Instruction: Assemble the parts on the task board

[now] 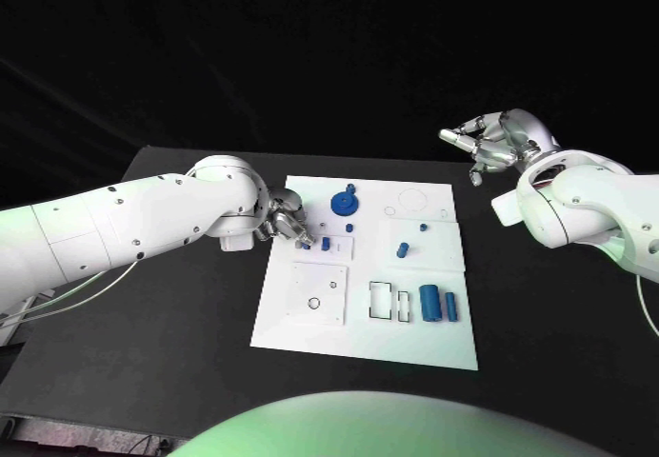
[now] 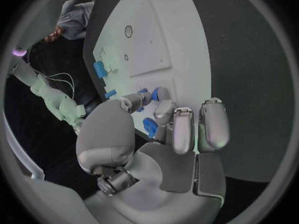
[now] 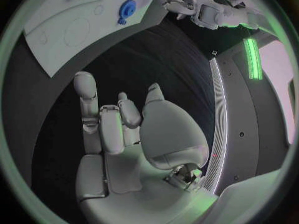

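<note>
Left hand pinches a small blue part at the task board; right hand hovers, fingers spread

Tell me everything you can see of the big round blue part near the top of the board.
The round blue part is a flat disc, plastic-looking, with a raised stub standing up from it and a small blue tab at its upper edge. It lies on the white task board, in its far half, left of two faint circle outlines. Nothing touches it: the left hand works lower down at the board's left edge and the right hand hangs off beyond the board's far right corner. The right wrist view shows the same disc, unobstructed.
</note>
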Controlling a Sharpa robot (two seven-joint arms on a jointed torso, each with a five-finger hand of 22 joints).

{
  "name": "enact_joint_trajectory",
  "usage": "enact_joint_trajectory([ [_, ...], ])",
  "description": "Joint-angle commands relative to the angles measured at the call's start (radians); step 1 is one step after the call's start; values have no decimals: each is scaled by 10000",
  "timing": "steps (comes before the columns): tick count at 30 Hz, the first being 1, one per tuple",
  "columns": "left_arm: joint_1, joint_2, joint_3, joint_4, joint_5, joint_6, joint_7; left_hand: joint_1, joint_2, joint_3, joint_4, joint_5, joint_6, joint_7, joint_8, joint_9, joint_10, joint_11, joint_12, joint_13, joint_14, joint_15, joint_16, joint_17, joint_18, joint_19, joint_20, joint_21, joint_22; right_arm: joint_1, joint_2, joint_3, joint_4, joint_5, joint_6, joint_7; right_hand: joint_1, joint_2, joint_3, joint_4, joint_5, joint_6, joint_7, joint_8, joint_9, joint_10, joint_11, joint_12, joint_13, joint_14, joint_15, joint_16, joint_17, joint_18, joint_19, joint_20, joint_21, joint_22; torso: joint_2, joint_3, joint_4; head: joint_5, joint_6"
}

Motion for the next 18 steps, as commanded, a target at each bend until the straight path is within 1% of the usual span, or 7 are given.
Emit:
enact_joint_trajectory([
  [1, -16, 29, -9, -17, 79, 12, 22, -221, 14, -346, 185, -74, 101, 5, -82, -17, 27, -25, 57, 28, 742, -77, 33, 1628, -204, 47, -43, -53, 7, -2, -2, 4, 8, -53, 43, 47, -7, 126, -52, 4, -20, -53, 12, 53, -11, -40, -9, -23, -9, 204, -53, -57, -10, 166, 64, 9, -40, 0, -6, -3, 1, -3, 1],
  [6, -16, 25, -8, -68, 80, -69, -25, -285, 29, -838, 457, -75, 130, 10, -122, -17, 19, -19, 49, 30, 741, -73, 31, 1627, -205, 54, -39, -58, 15, -2, -3, 4, 6, -53, 40, 47, 12, 134, -83, 1, -20, -68, 14, 61, -21, -49, -8, -33, -24, 200, -52, -72, -26, 166, 66, 9, -51, -1, -1, -1, 0, -13, 1],
  [10, -16, 16, -4, -94, 80, -113, -70, -283, 28, -945, 513, -70, 128, 12, -135, -18, 17, -17, 48, 32, 742, -71, 32, 1629, -208, 63, -38, -52, 33, -2, -7, 4, 7, -53, 37, 46, 15, 137, -95, 2, -20, -74, 15, 63, -24, -56, -7, -40, -32, 194, -51, -88, -49, 174, 50, 9, -97, -34, 2, -1, -4, -37, 1],
  [13, -16, 6, -1, -95, 80, -130, -89, -283, 35, -999, 548, -63, 129, 13, -141, -18, 13, -15, 43, 27, 741, -70, 31, 1628, -206, 57, -37, -58, 23, -2, -9, 4, 7, -53, 37, 46, 15, 137, -95, 2, -20, -74, 15, 63, -24, -56, -7, -40, -32, 194, -51, -88, -49, 174, 50, 9, -97, -34, 0, -5, -9, -22, 1],
  [18, -16, -43, 31, -61, 124, -257, -56, -285, 47, -1133, 640, -50, 132, 16, -156, -18, 11, -12, 43, 33, 742, -69, 33, 1631, -206, 57, -36, -62, 22, -2, -11, 4, 4, -53, 36, 47, 15, 137, -95, 2, -20, -74, 15, 63, -24, -56, -7, -40, -32, 194, -51, -88, -49, 174, 50, 9, -97, -34, -1, -4, -8, -30, 1],
])
